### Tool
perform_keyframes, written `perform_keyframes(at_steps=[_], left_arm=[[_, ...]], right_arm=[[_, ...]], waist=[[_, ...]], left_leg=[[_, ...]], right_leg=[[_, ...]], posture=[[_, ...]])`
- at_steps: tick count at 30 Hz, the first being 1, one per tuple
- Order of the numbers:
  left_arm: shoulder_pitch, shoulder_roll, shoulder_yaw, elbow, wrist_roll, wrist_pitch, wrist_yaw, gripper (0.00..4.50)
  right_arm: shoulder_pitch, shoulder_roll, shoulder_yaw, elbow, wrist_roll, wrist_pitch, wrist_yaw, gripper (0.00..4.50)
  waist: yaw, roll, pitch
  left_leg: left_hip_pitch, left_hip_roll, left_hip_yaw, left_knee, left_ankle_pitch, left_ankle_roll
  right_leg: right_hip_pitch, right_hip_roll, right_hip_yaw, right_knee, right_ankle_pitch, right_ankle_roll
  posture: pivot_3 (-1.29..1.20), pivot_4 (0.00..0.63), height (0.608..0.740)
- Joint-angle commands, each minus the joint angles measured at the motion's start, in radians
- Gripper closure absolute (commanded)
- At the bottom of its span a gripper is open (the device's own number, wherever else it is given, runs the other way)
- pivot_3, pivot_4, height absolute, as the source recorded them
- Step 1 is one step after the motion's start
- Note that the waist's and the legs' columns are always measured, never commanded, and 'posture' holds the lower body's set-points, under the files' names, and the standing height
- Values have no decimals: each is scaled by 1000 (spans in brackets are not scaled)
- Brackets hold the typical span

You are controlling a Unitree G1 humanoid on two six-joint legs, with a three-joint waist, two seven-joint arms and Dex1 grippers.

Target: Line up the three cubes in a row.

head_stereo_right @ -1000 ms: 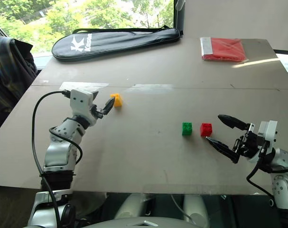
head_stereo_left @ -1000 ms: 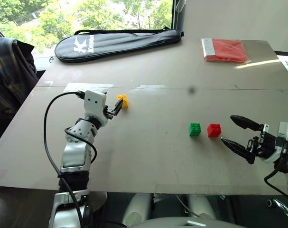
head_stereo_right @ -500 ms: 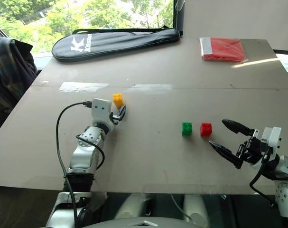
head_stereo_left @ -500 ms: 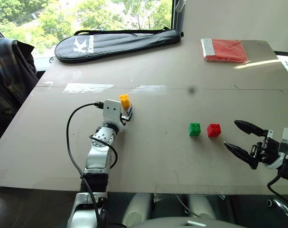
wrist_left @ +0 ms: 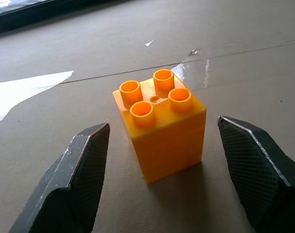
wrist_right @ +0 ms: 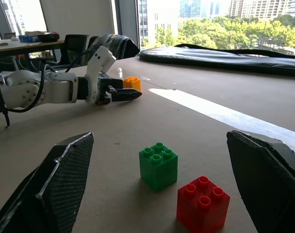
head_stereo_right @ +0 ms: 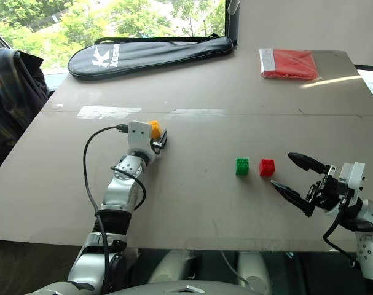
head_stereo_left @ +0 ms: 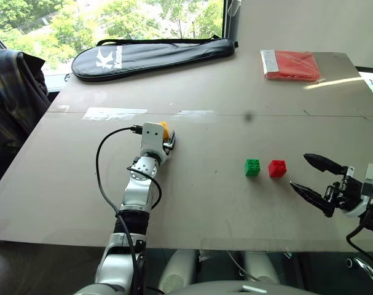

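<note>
The yellow cube (wrist_left: 159, 124) stands upright on the table between the two fingers (wrist_left: 84, 165) of my left gripper (head_stereo_left: 168, 140). There is a gap on each side, so the gripper is open and not touching the cube. The green cube (head_stereo_left: 252, 167) and the red cube (head_stereo_left: 277, 168) sit side by side, a small gap apart, to the right of the middle of the table. My right gripper (head_stereo_left: 300, 171) is held open just right of the red cube, pointing at it, with nothing between its fingers.
A black racket bag (head_stereo_left: 152, 55) lies along the far edge of the table (head_stereo_left: 192, 203). A flat red packet (head_stereo_left: 292, 65) lies at the far right. A strip of pale tape (head_stereo_left: 112, 114) sits left of the yellow cube. A dark jacket (head_stereo_left: 11, 92) hangs beyond the left edge.
My left arm has swung to the right and forward, bringing its fingers to either side of the yellow cube, and the fingers have narrowed. The right gripper and the yellow cube have shifted slightly to the right; the green and red cubes have stayed put.
</note>
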Motion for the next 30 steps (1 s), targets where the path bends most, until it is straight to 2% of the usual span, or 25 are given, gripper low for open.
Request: perform_keyframes(at_steps=[1, 2, 3, 7, 11, 13, 19, 25, 30], left_arm=[[-15, -22, 16, 11, -8, -1, 43, 2483], [-15, -25, 19, 11, -11, 0, 47, 2986], [-14, -24, 19, 11, -12, 1, 48, 3265], [-10, -25, 25, 9, -22, 2, 47, 3262], [-18, -10, 9, 13, -68, -20, -58, 3262], [-18, 10, -14, 10, -106, -28, -179, 3262], [-51, 148, -115, 63, -182, -77, -628, 3262], [-192, 243, -273, 190, -173, -148, -1081, 3262], [-321, 237, -340, 300, -137, -186, -1223, 3262]], right_arm=[[-5, -12, -30, -29, 7, -15, -1, 0], [-4, -13, -32, -28, 9, -14, -1, 0], [-3, -13, -33, -28, 9, -14, 0, 0], [2, -11, -36, -30, 12, -14, 3, 0], [12, -5, -38, -34, 11, -16, 1, 0], [18, -3, -40, -36, 11, -18, 0, 0], [33, -1, -46, -32, 11, -26, 0, 0], [64, -9, -64, -13, 37, -21, 49, 0], [99, -21, -82, -12, 42, -19, 83, 0]], waist=[[0, 0, 0], [0, 0, 0], [0, 0, 0], [0, 0, 0], [0, 0, 0], [0, 0, 0], [-4, 0, 0], [0, 0, 0], [-6, 0, 0]], left_leg=[[0, 0, 0, 0, 0, 0], [0, 0, 0, 0, 0, 0], [0, 0, 0, 0, 0, 0], [0, 0, 0, 0, 0, 0], [0, 0, 0, 0, 0, 0], [0, 0, 0, 0, 0, 0], [0, 0, 0, 0, 0, 0], [-1, 0, 0, 0, 0, 0], [-1, -1, 0, 0, 0, 0]], right_leg=[[0, 0, 0, 0, 0, 0], [0, 0, 0, 0, 0, 0], [0, 0, 0, 0, 0, 0], [0, 0, 0, 0, 0, 0], [0, 0, 0, 0, 0, 0], [0, 0, 0, 0, 0, 0], [0, 0, 0, 0, 0, 0], [0, 1, -1, -1, 0, 0], [0, 1, -1, -1, 0, 0]], posture=[[0, 150, 732], [0, 150, 732], [0, 150, 732], [0, 150, 732], [0, 150, 732], [0, 150, 732], [0, 150, 732], [0, 150, 732], [0, 150, 732]])
